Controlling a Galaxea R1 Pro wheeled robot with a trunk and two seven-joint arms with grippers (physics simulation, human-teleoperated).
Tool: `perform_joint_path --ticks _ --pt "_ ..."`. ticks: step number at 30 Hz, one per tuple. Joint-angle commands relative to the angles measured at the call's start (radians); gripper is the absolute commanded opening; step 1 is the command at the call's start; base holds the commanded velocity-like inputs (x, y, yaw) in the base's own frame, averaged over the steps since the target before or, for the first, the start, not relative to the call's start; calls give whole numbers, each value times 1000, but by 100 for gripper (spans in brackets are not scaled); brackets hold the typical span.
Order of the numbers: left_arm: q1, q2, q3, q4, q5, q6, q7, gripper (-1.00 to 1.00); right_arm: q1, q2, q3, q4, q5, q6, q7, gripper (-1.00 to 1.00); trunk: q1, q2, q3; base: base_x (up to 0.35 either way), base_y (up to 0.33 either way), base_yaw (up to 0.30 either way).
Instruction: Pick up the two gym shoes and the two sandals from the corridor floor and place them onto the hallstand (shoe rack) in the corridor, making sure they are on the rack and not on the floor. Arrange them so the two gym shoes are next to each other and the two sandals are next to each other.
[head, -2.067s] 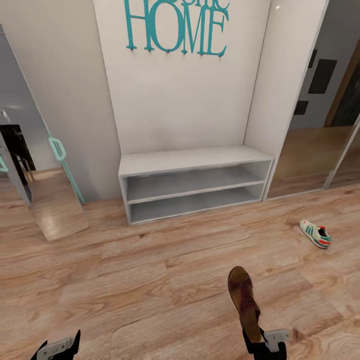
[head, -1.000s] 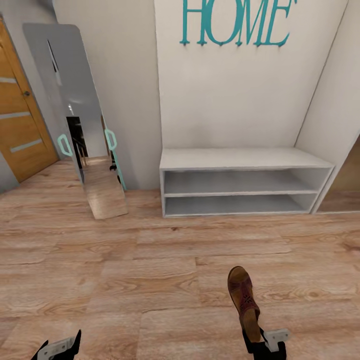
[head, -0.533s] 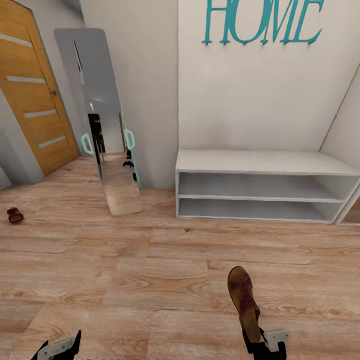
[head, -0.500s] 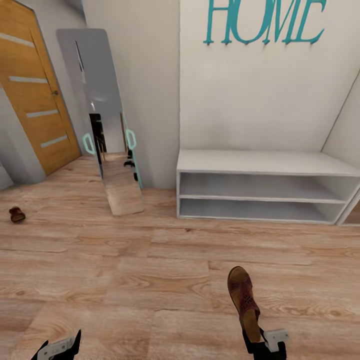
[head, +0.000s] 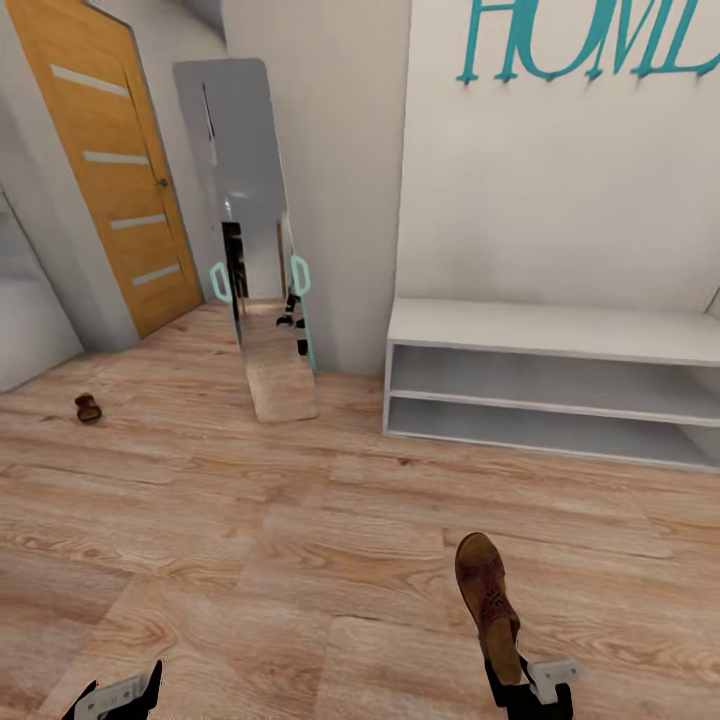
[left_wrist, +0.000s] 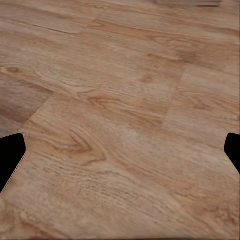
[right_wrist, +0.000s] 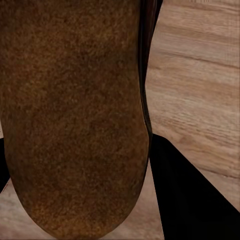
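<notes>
View panned left since earlier frame: orange door (head: 110, 170) now visible | corridor floor (head: 300, 540) | grey bench (head: 560, 385) under teal letters | right pincer (head: 522, 690) clamps sandal (head: 488, 600) | second sandal (head: 88, 408) on floor near door | left pincer (head: 115, 695) spread, empty

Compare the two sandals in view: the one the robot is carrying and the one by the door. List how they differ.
1. The held sandal is clamped at one end in the right gripper, lifted off the floor; the far sandal lies on the corridor floor.
2. The held sandal is close to the robot, while the far sandal sits off to the left near the wooden door.
3. The held sandal's strap pattern shows; the far sandal is too small for detail.

Both are brown.
</notes>
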Motion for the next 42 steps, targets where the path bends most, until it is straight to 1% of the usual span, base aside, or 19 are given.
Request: perform_joint_path --ticks 1,9,13,23,42 --pt "-1 0 3 1 7 -1 -9 100 0 0 0 0 -5 -2 5 -100 0 0 -1 0 0 228" --pt "-1 -1 3 1 8 0 -9 100 0 0 0 0 -5 -2 4 -100 0 0 2 1 0 238" --pt "-1 -2 3 1 9 0 -9 100 0 0 0 0 -5 -2 4 -100 0 0 5 117 6 246" --pt "-1 -3 3 2 9 -1 -9 100 0 0 0 0 -5 -2 3 -100 0 0 11 275 117 247" --pt "-1 -2 3 3 11 0 -8 100 0 0 0 1 -5 -2 5 -100 0 0 18 284 227 256"
